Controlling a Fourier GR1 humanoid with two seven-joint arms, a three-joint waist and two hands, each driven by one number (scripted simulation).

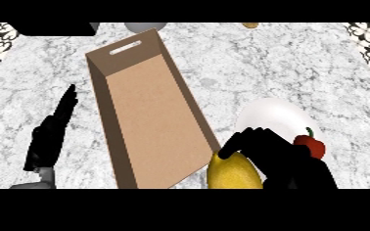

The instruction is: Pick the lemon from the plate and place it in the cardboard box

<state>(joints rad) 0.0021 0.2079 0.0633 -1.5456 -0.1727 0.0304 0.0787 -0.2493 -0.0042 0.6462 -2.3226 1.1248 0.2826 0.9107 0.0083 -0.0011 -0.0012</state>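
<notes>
Surface: I see one counter top [282, 68] of grey-and-white mottled stone filling the head view. Patterned black-and-white patches show at the upper left and upper right corners. Nothing of the wider room shows.

Cardboard box [155, 122], one: long, open-topped, brown, running from the upper middle down to the lower middle, with a slot handle cut in its far end wall. I see nothing inside it.

Plate [271, 115], one: white, round, to the right of the box, partly covered by my right hand.

Lemon [233, 172], one: yellow, at the lower edge just beside the box's near right corner, off the plate's visible part. My right hand [285, 156] is curled over its top, fingers wrapped on it.

Red pepper [311, 146], one: small, with a green stem, at the plate's right edge, touching the right hand in view.

Left hand [51, 132], one: at the left edge beside the box, fingers straight and pointing up, resting and holding nothing.

Far edge items: one dark object [54, 28] at upper left, one grey rounded object [145, 26] behind the box, one small tan object [250, 25] further right. I cannot tell what they are.
</notes>
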